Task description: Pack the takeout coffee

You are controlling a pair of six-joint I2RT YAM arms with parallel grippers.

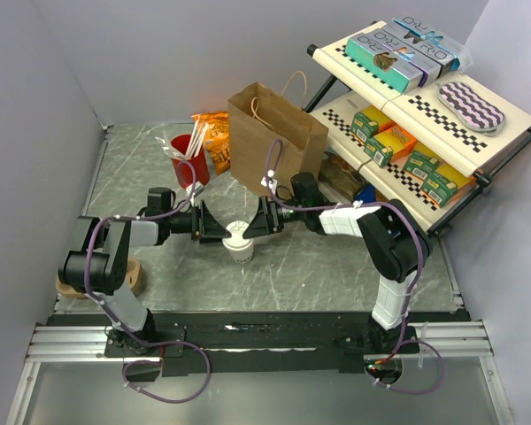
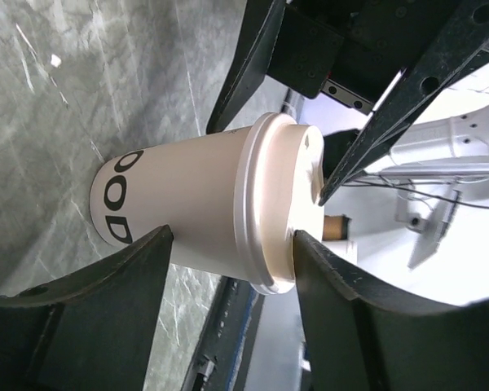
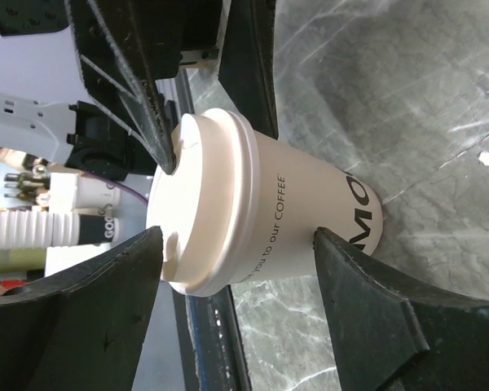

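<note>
The takeout coffee [image 1: 240,248], a white paper cup with black lettering and a white domed lid, stands upright on the marble table between both arms. My left gripper [image 1: 223,235] comes at it from the left and my right gripper [image 1: 252,226] from the right, both rolled so one finger is high and one low. In the left wrist view the cup [image 2: 196,195] fills the open left gripper [image 2: 232,235]: one fingertip rests on the lid top, the other against the wall. In the right wrist view the open right gripper [image 3: 238,235] frames the cup [image 3: 253,212] the same way.
An open brown paper bag [image 1: 274,137] stands just behind the cup. A red cup with white sticks [image 1: 188,158] and an orange snack bag [image 1: 216,137] sit at the back left. A slanted rack of boxes [image 1: 416,115] fills the right. A pulp carrier tray [image 1: 133,279] lies by the left arm.
</note>
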